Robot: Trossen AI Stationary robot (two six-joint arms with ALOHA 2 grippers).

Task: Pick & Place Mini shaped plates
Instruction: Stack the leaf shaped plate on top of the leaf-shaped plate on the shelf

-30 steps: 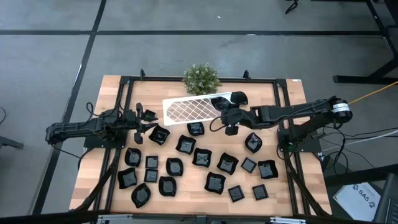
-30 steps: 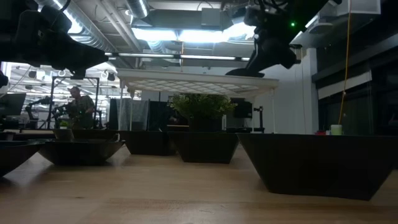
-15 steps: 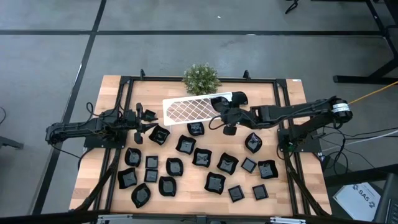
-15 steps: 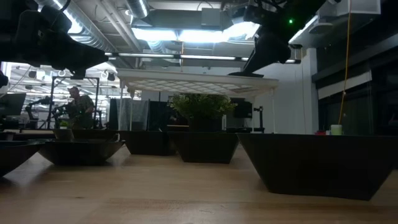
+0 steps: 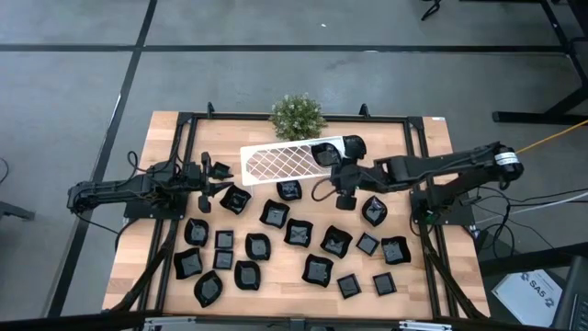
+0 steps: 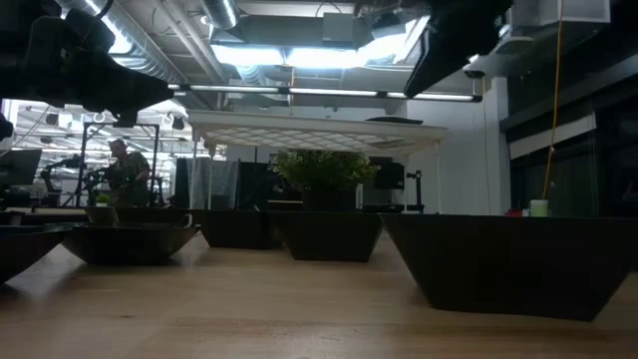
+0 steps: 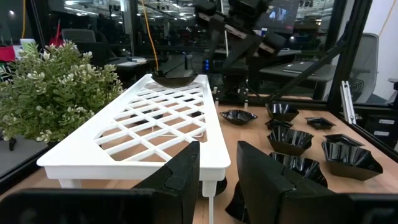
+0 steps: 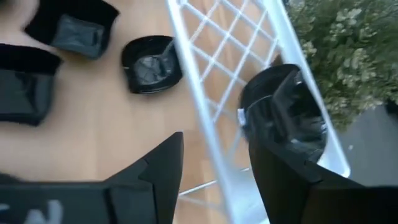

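Several mini shaped plates, small glossy black dishes (image 5: pixel 298 232), lie scattered on the wooden table. One black plate (image 8: pixel 283 118) sits on the right end of the white lattice rack (image 5: pixel 280 164), also seen in the left wrist view (image 7: pixel 173 77). My right gripper (image 8: pixel 214 168) hangs open just above and near that plate, slanting down toward the rack, touching nothing; the high view shows it at the rack's right end (image 5: pixel 340 170). My left gripper (image 7: pixel 217 180) waits level at the table's left (image 5: pixel 209 179), open by a narrow gap, empty.
A small green plant (image 5: pixel 296 117) stands at the far edge behind the rack. Black frame rails (image 5: pixel 184 147) run around the table. In the low view the nearest plates (image 6: pixel 508 254) loom large, and the rack (image 6: pixel 319 130) stands raised on its legs.
My right gripper has risen from the plate on the rack's right end and drawn back toward the table's near right, tipping as it went. The plate has stayed flat on the rack.
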